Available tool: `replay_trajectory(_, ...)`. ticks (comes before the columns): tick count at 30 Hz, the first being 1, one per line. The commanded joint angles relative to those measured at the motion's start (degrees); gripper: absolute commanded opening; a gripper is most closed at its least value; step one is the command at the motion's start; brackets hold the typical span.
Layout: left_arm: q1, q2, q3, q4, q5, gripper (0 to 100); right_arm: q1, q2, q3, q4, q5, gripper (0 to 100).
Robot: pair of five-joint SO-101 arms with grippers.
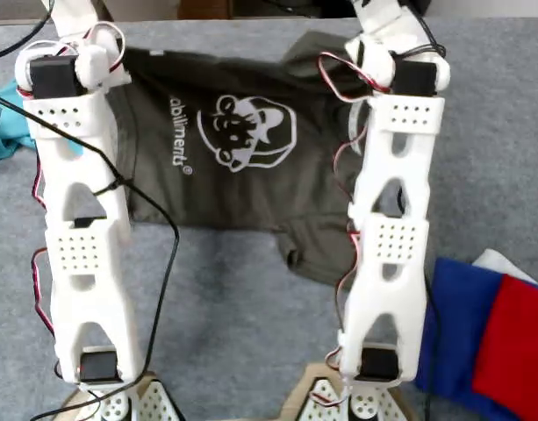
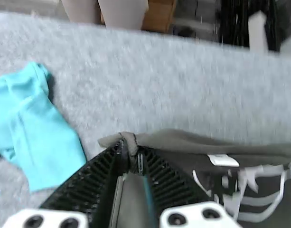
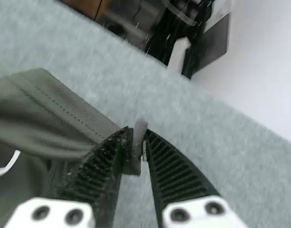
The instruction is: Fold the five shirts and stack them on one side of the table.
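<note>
Spread printed side up across the far middle of the grey table [image 1: 225,307]: a dark olive shirt [image 1: 242,189], one sleeve poking out toward the near side. Held at two spots along its far edge. At the far left, the left gripper [image 2: 128,151] closed tight on a small fold of the dark olive shirt [image 2: 183,142], black ribbed fingers [image 2: 95,175] meeting with the cloth pinched between their tips. At the far right, the right gripper [image 3: 138,138] likewise clamped on the fabric [image 3: 45,109], a short tab of it sticking up from the thin gap between the tips. Stretched out over the table from the near edge, the white left arm [image 1: 75,202] along the shirt's left side and the white right arm [image 1: 391,202] over its right part. On the table near the left gripper, a crumpled turquoise shirt [image 2: 26,128], apart from the olive one. At the near right, beside the right arm's base, a folded blue shirt [image 1: 457,324] with a folded red shirt [image 1: 514,342] lying over its outer part, and a sliver of white cloth [image 1: 497,259] just behind them.
</note>
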Motion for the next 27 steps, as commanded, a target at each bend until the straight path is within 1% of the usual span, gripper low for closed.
replay_trajectory(1,0.9,-3.6,-2.2,3.6,-1.3,2,0.2,-8.0,-2.5,6.5,1.0,0.4)
replay_trajectory(5,-0.3,-0.8,-2.0,3.9,-1.0,2,0.0,-10.6,-2.5,13.0,1.1,0.4)
replay_trajectory(7,-0.1,0.5,-0.8,3.9,-2.5,2,-1.0,-11.7,-2.6,16.4,0.7,0.4)
replay_trajectory(9,0.1,0.9,2.5,4.0,-3.4,2,-1.4,-12.8,-2.6,19.1,0.5,0.4)
replay_trajectory(13,0.2,-0.4,10.5,4.0,-3.6,2,-0.5,-14.5,-2.6,22.0,-2.3,0.4)
replay_trajectory(16,1.3,-5.1,21.4,4.0,-4.5,2,1.1,-14.9,-2.5,22.1,-3.1,0.4)
replay_trajectory(18,2.7,-9.9,30.1,3.9,-5.9,2,1.6,-15.0,-2.4,22.2,-3.1,0.4)
replay_trajectory(20,3.8,-14.6,37.6,3.3,-5.7,2,1.9,-15.1,-2.2,22.2,-3.1,0.4)
replay_trajectory(22,3.3,-18.2,44.2,0.4,-5.2,2,1.9,-15.1,-2.1,22.4,-3.1,0.4)
replay_trajectory(24,1.5,-21.1,50.9,-4.5,-5.0,2,1.6,-15.2,-2.2,22.4,-3.1,0.4)
replay_trajectory(27,-0.4,-24.2,62.2,-10.5,-6.8,2,1.5,-15.2,-2.0,22.4,-3.1,0.4)
